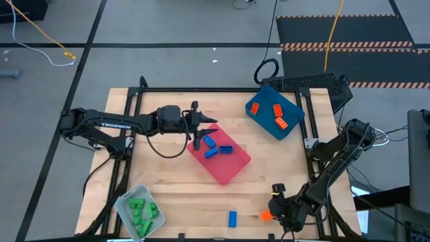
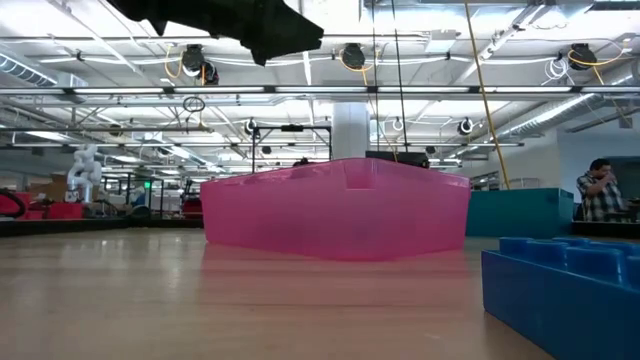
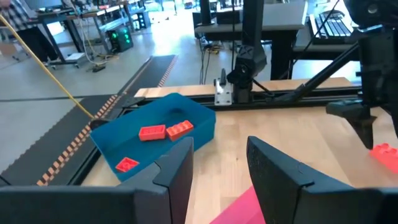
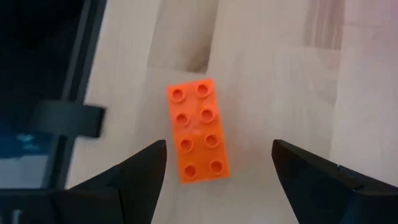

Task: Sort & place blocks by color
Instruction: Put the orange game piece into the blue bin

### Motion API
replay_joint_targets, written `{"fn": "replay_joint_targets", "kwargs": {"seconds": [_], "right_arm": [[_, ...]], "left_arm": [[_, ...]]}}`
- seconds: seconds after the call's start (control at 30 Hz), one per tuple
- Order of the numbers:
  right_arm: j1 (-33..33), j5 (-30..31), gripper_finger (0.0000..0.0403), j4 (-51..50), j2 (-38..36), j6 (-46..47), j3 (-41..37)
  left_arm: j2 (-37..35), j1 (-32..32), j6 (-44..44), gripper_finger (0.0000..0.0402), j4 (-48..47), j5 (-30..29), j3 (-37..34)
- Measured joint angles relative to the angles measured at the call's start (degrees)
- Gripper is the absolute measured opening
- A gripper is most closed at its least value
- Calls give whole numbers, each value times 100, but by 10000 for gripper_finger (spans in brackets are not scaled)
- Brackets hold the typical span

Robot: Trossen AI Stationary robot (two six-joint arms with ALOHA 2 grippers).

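The right gripper (image 4: 214,165) hangs straight above a small orange studded plastic brick (image 4: 198,130) that lies flat on the pale wooden table (image 1: 175,188) near its front right corner, just beside the dark frame rail; the jaws stand wide apart with nothing in them, one on either long side of the brick. To take it well, the arm should drop straight down so the two fingers pass either long side evenly, and close across the narrow width. The brick sits a little skewed to the jaw line, so a slight wrist turn first would square the pads to its faces and keep it from twisting out. It belongs with the other orange bricks (image 1: 277,115) in the dark blue plastic tray (image 1: 259,119) at the far right. The left gripper (image 3: 221,165) hovers over the far left edge of the pink-red plastic tray (image 1: 225,168), where several blue bricks (image 1: 216,146) lie; its jaws are partly open and empty. A single blue brick (image 1: 232,218) remains on the table at the front, and the green bricks (image 1: 142,212) fill the pale grey tray (image 1: 125,202) at the near left.
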Motion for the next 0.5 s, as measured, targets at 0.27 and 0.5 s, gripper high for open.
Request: {"fn": "replay_joint_targets", "kwargs": {"seconds": [0.27, 0.5], "right_arm": [[134, 30, 283, 66, 327, -40, 0], [173, 49, 282, 158, 690, -90, 0]], "left_arm": [[0, 128, -28, 152, -50, -6, 0], [0, 126, -71, 152, -51, -3, 0]]}}
